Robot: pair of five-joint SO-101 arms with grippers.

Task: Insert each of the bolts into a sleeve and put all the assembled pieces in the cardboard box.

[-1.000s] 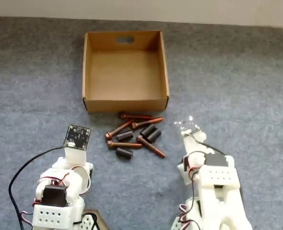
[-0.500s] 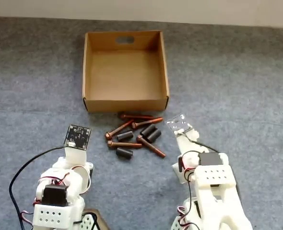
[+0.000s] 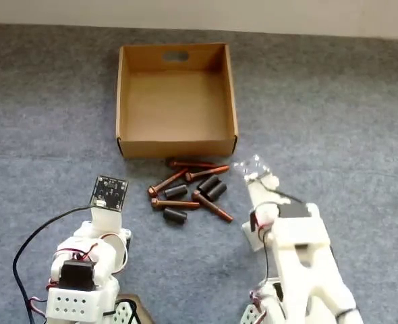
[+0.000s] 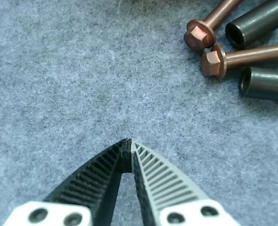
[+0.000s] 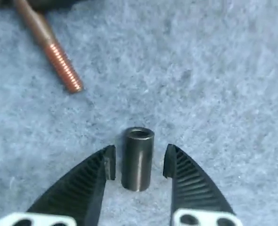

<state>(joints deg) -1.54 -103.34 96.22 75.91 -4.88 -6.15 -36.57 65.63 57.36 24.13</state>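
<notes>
A pile of copper bolts (image 3: 185,203) and short black sleeves (image 3: 175,217) lies on the carpet just in front of the cardboard box (image 3: 176,147), whose inside is bare. My right gripper (image 5: 140,150) is open and low over the carpet, its fingers on either side of one black sleeve (image 5: 138,159) without touching it. The threaded end of a bolt (image 5: 52,52) lies a little beyond it. My left gripper (image 4: 129,147) is shut on nothing, its tip on bare carpet, short of two bolt heads (image 4: 198,35) and two sleeves (image 4: 266,84).
Grey carpet covers the whole table. The left arm (image 3: 91,263) stands at the near left and the right arm (image 3: 290,233) at the near right, beside the pile. Open carpet lies on both sides of the box.
The right arm has shifted forward and slightly left, toward the pile's right edge. The left arm, the pile and the box have not moved.
</notes>
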